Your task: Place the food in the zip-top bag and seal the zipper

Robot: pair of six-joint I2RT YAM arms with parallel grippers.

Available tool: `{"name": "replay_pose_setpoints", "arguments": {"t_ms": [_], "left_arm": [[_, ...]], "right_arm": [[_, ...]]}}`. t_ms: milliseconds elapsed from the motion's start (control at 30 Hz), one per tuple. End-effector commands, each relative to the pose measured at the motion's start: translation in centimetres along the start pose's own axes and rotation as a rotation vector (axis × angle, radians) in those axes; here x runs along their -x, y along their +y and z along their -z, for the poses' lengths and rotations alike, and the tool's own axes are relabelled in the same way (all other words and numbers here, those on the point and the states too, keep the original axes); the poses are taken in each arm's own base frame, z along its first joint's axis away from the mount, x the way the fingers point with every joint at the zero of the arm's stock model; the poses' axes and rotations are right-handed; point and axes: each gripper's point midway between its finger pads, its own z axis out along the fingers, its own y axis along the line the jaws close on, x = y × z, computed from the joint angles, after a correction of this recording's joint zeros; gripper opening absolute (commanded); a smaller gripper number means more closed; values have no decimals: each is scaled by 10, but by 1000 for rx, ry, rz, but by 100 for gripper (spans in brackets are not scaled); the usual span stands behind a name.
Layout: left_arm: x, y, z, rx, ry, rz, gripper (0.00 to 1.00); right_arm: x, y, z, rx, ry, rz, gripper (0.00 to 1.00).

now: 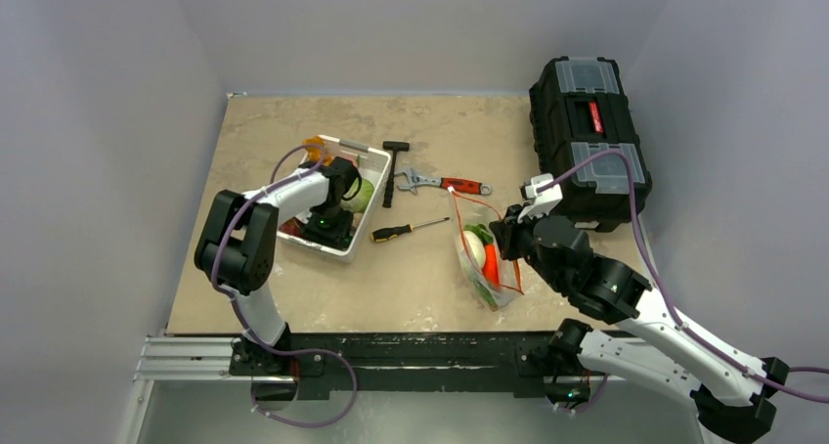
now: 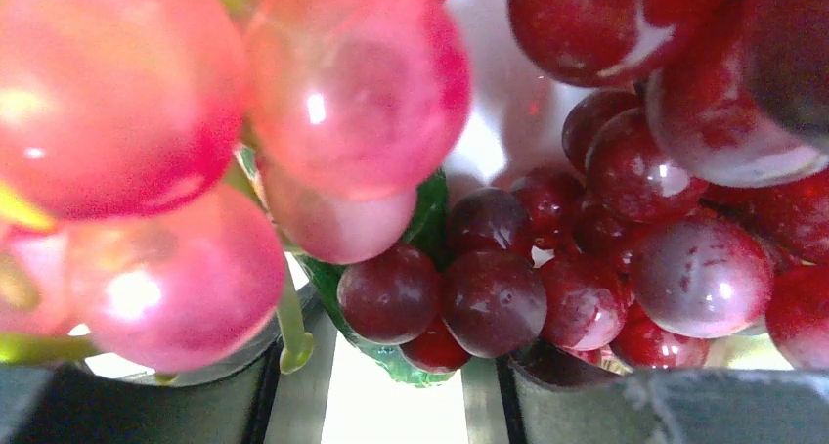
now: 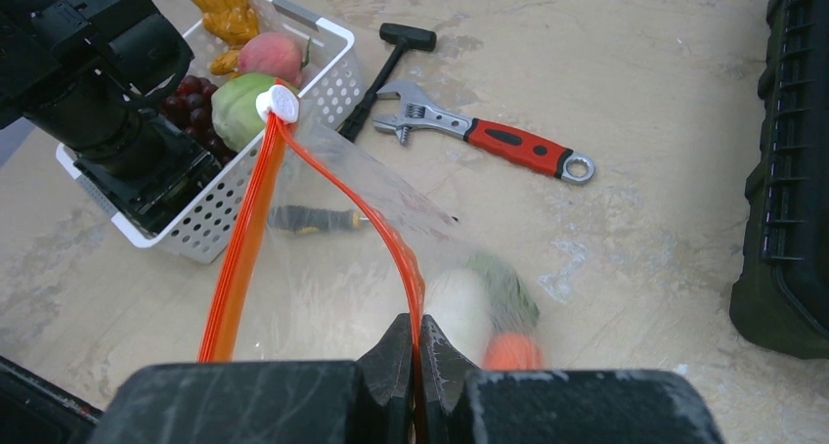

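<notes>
The clear zip-top bag [image 3: 332,258] is held upright with its mouth open. My right gripper [image 3: 415,351] is shut on one side of the orange zipper [image 3: 386,234]. Inside the bag are a white radish [image 3: 459,307], an orange carrot [image 3: 508,351] and a green leaf. My left gripper [image 2: 415,390] is down in the white basket [image 1: 364,231]. Dark purple grapes [image 2: 494,302] press close between its parted fingers, and whether they pinch the bunch does not show. A green cabbage [image 3: 239,111], a pink peach [image 3: 274,58] and orange bits [image 3: 225,14] also lie in the basket.
A red-handled wrench [image 1: 445,183], a black hammer [image 1: 392,170] and a screwdriver [image 1: 406,231] lie between the basket and the bag. A black toolbox [image 1: 587,141] stands at the back right, close behind my right arm.
</notes>
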Motion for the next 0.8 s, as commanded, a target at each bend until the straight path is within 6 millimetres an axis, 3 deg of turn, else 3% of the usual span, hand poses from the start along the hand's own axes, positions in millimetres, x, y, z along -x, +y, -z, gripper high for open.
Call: {"name": "replay_pose_setpoints", "arguments": {"t_ms": [0, 267, 767], "left_arm": [[10, 6, -10, 8, -40, -2, 34], [24, -7, 51, -161, -48, -37, 16], [4, -15, 109, -389, 128, -74, 16]], "right_arm": [[12, 2, 0, 5, -50, -18, 0], [12, 2, -1, 1, -47, -17, 0], [7, 3, -5, -2, -33, -9, 0]]}}
